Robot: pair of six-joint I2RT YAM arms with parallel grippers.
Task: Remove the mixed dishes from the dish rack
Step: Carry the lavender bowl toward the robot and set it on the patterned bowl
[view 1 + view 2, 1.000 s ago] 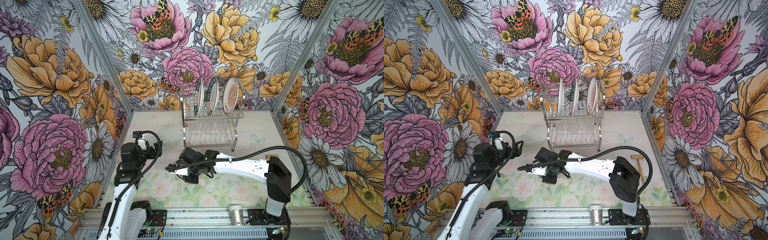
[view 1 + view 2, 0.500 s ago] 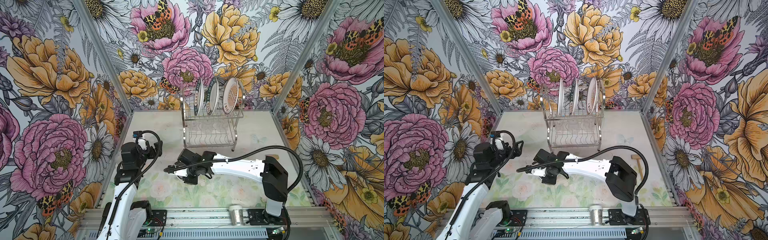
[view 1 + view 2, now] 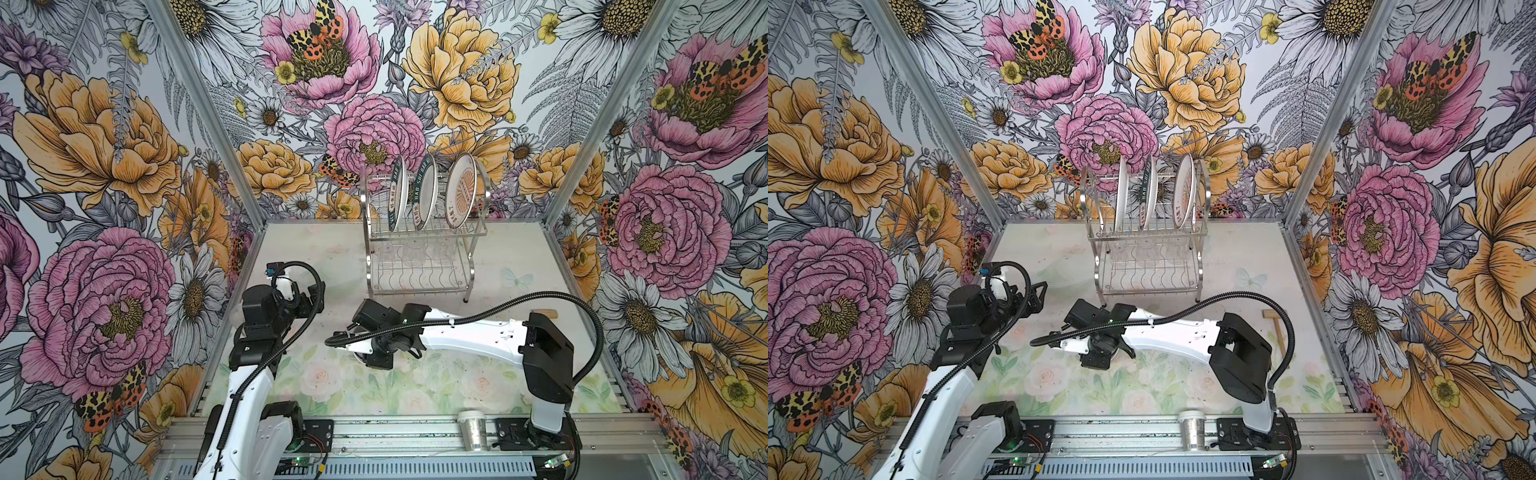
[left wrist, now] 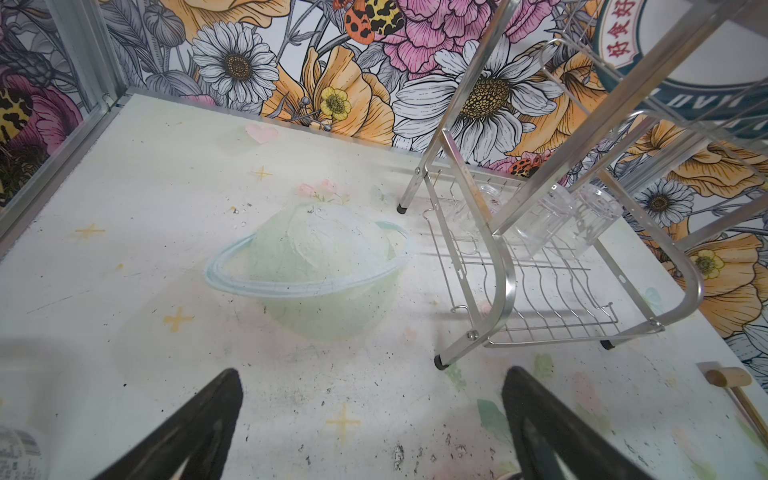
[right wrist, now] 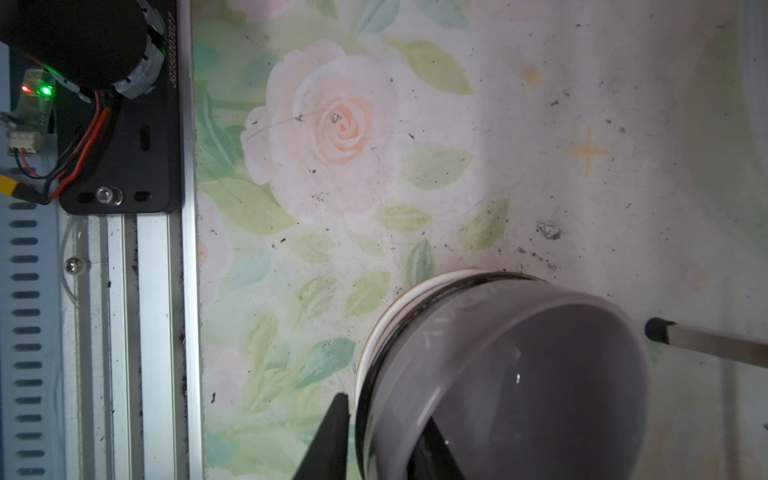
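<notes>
A two-tier chrome wire dish rack [image 3: 419,266] stands at the tabletop's [image 3: 415,395] back edge. Three plates stand upright in its top tier: two white green-rimmed plates [image 3: 398,195] and one orange sunburst plate [image 3: 461,191]. About three clear glasses [image 4: 544,220] sit on the lower tier.

Near the front edge, a lavender bowl [image 5: 540,374] is nested in one white-rimmed bowl [image 5: 382,328]. The right gripper [image 5: 386,411] straddles the lavender rim; whether it pinches, I cannot tell. Its arm hides both bowls in both top views.

The left gripper [image 4: 372,374] is spread wide, holding nothing.

One silver lidded cup [image 3: 471,430] stands on the front rail, and one wooden mallet [image 3: 1277,328] lies by the right edge.
</notes>
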